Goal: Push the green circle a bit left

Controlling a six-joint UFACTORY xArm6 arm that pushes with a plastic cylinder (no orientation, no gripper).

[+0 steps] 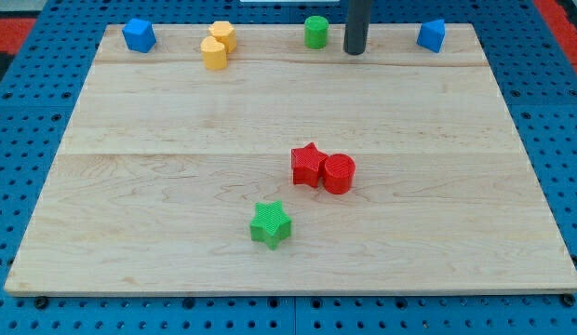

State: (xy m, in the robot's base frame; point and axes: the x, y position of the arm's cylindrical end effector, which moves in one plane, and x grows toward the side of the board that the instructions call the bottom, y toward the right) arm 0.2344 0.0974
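The green circle (315, 32) stands near the board's top edge, a little right of centre. My tip (355, 51) is on the board just to the right of the green circle, with a small gap between them. The dark rod rises from it out of the view's top.
Two yellow blocks (217, 45) touch each other left of the green circle. A blue block (138, 35) is at the top left corner and another blue block (432, 35) at the top right. A red star (308, 165) and red circle (338, 174) touch mid-board. A green star (270, 224) lies below them.
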